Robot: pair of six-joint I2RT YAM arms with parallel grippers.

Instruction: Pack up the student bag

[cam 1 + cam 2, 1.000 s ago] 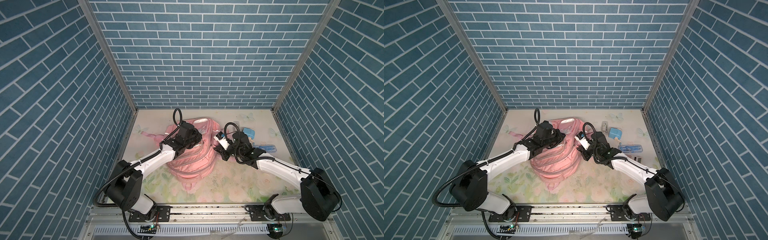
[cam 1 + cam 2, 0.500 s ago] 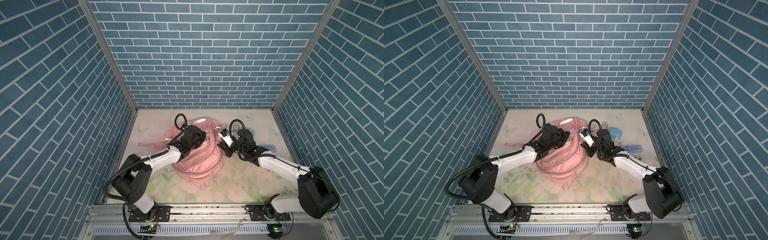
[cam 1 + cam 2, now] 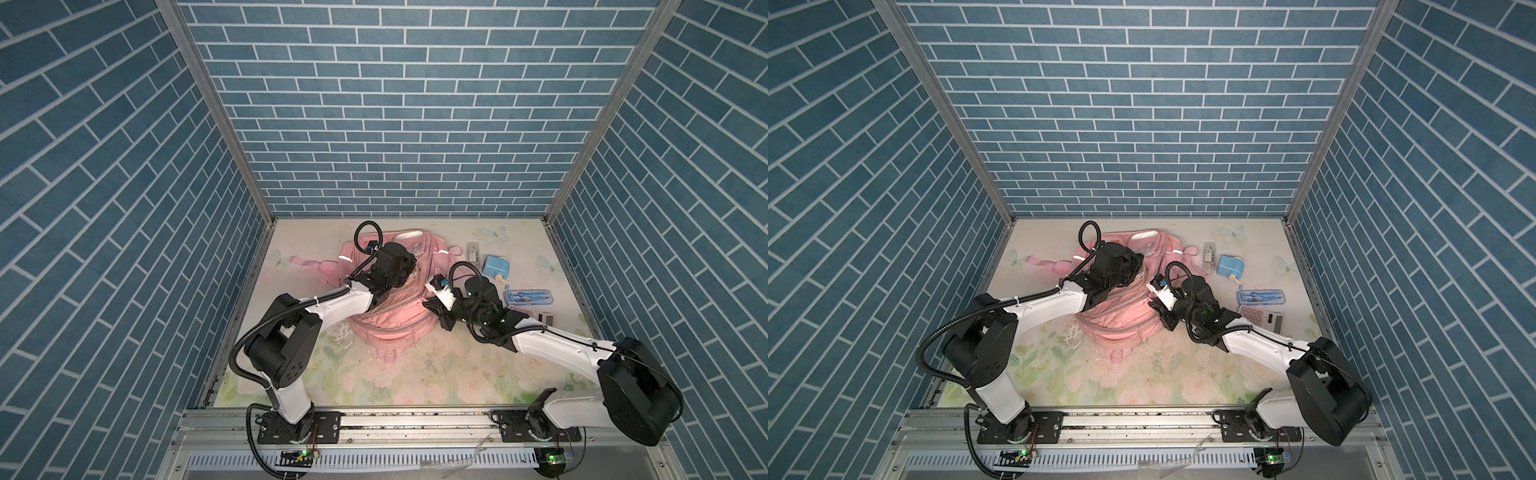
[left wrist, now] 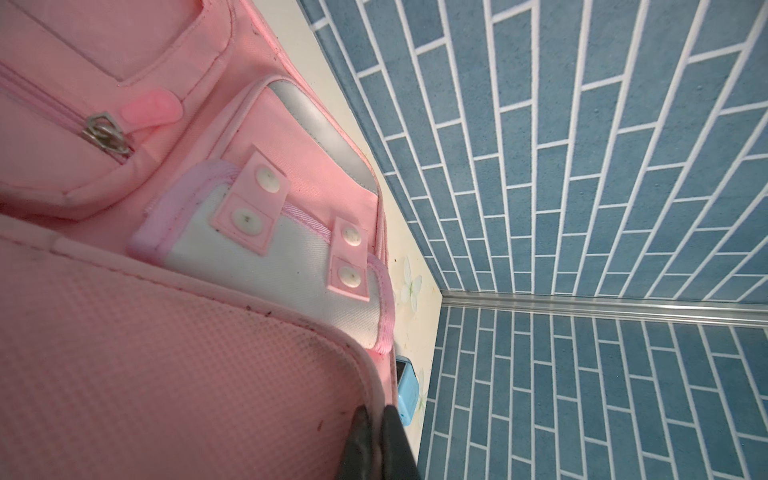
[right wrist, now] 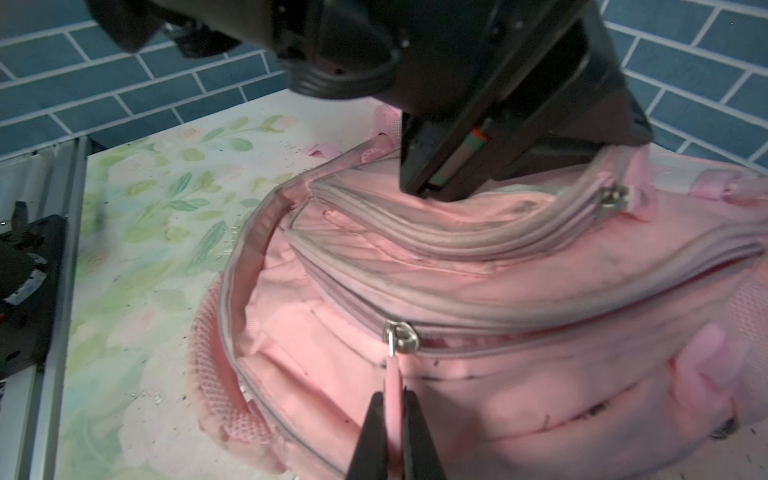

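Pink zipper pull (image 5: 392, 374) in right tool (image 5: 392, 395)

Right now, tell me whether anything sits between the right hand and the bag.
Nothing visible does: the right hand is shut on the pink zipper pull of the bag.

table (image 3: 415, 374): flower top, crumbs (image 3: 345, 332) | pink bag (image 3: 395, 324): under left gripper (image 4: 376, 419), touching right gripper (image 5: 392, 415) | blue box (image 3: 496, 266), small clear case (image 3: 472, 252): near right gripper, on its side away from the bag | blue-lid case (image 3: 528, 297), pink calculator (image 3: 1254, 314): there too, side by side
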